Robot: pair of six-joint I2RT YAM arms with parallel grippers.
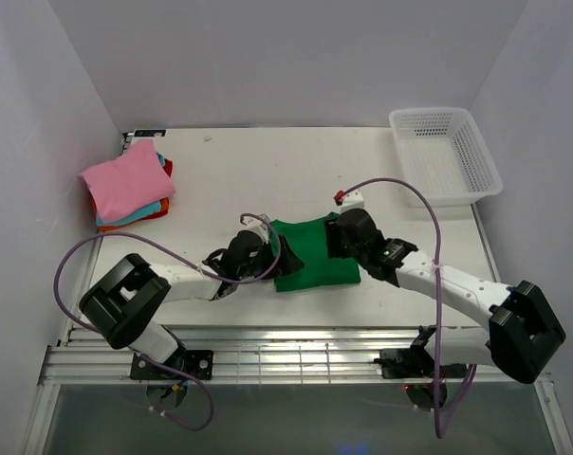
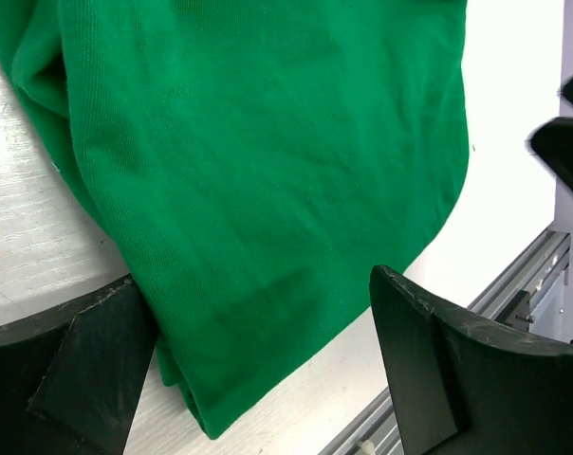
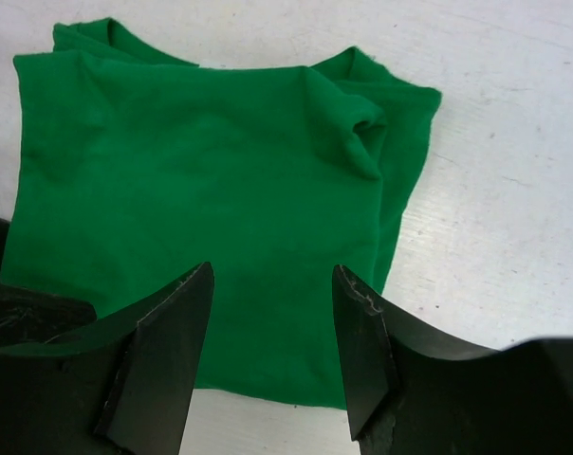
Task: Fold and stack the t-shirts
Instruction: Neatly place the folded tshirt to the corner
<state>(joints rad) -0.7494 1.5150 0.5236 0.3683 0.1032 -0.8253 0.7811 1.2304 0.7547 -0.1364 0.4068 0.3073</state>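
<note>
A bright green t-shirt (image 1: 313, 254) lies folded into a rough square in the middle of the table, between both arms. My left gripper (image 1: 264, 254) is at its left edge, open, with the folded cloth edge (image 2: 268, 190) between its spread fingers (image 2: 429, 360). My right gripper (image 1: 336, 239) is at its right edge, open and empty, its fingers (image 3: 358, 332) well above the shirt (image 3: 201, 180). A stack of folded shirts lies at the far left: pink (image 1: 125, 180) on top, teal-blue (image 1: 149, 209) and orange-red (image 1: 158, 214) below.
A white plastic mesh basket (image 1: 446, 154) stands at the far right corner of the table. A metal rail (image 1: 286, 355) runs along the near edge. White walls close in the left, right and back.
</note>
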